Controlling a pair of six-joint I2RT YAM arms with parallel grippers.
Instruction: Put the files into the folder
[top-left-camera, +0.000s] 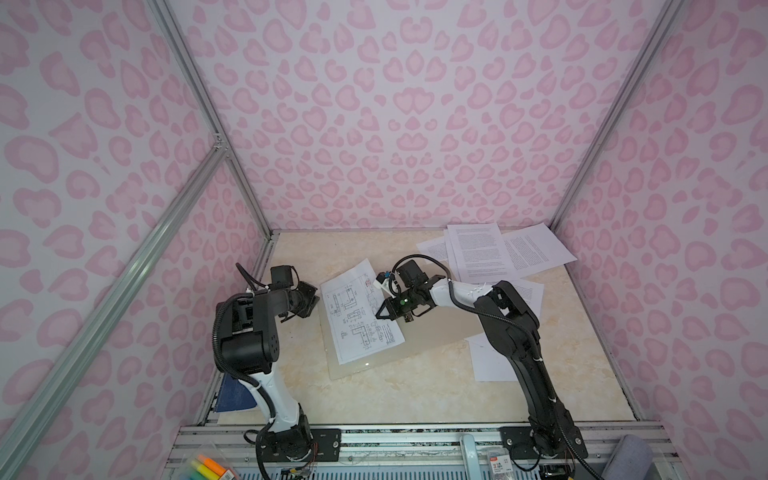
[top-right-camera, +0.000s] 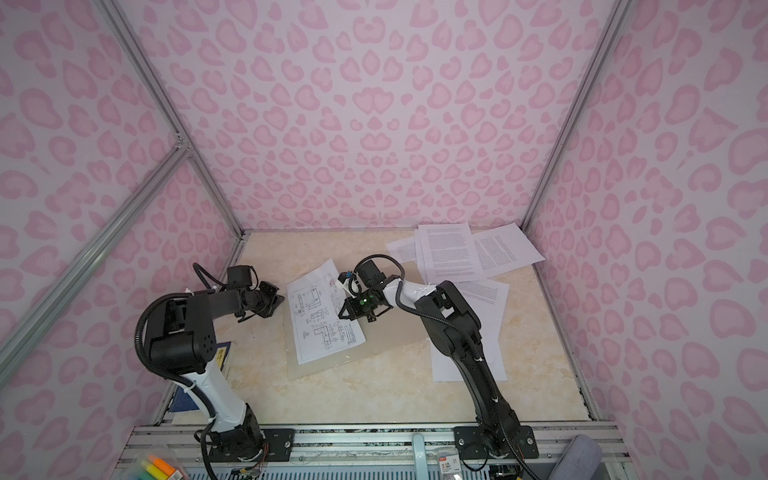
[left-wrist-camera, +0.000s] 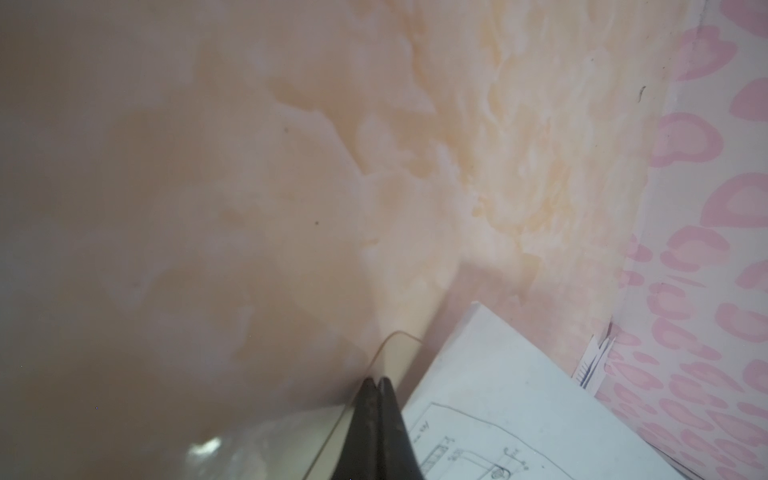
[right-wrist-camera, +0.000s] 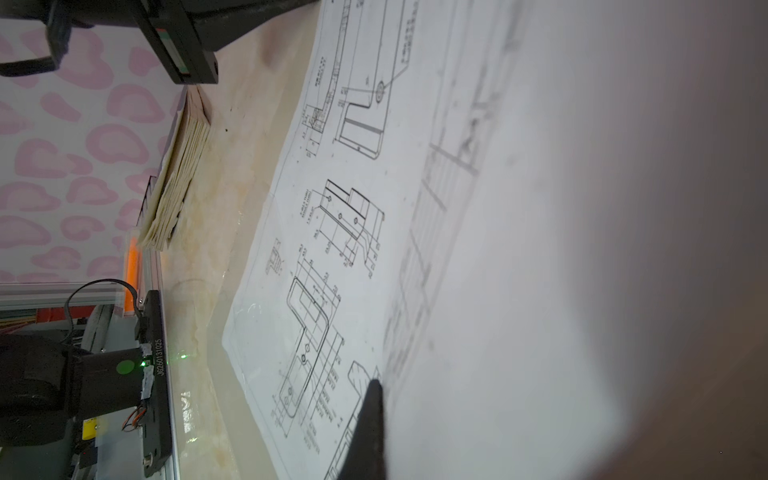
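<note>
The grey-beige folder (top-left-camera: 436, 328) (top-right-camera: 395, 332) lies mid-table. A file with line drawings (top-left-camera: 357, 316) (top-right-camera: 320, 316) rests aslant on its left half. My left gripper (top-left-camera: 312, 302) (top-right-camera: 277, 301) is at the folder's far left corner. In the left wrist view the gripper (left-wrist-camera: 376, 380) is shut at the round-cornered edge of a translucent folder leaf (left-wrist-camera: 249, 374), beside the drawing file (left-wrist-camera: 519, 395). My right gripper (top-left-camera: 379, 313) (top-right-camera: 341, 313) is shut on that file's right edge. In the right wrist view one dark finger of the gripper (right-wrist-camera: 375, 384) lies on the file (right-wrist-camera: 374, 187), which curves up there.
More printed files (top-left-camera: 482, 249) fan out at the back right. Other sheets (top-left-camera: 490, 361) lie under the right arm. A dark blue book (top-left-camera: 235, 395) sits at the front left beneath the left arm. Pink patterned walls close three sides.
</note>
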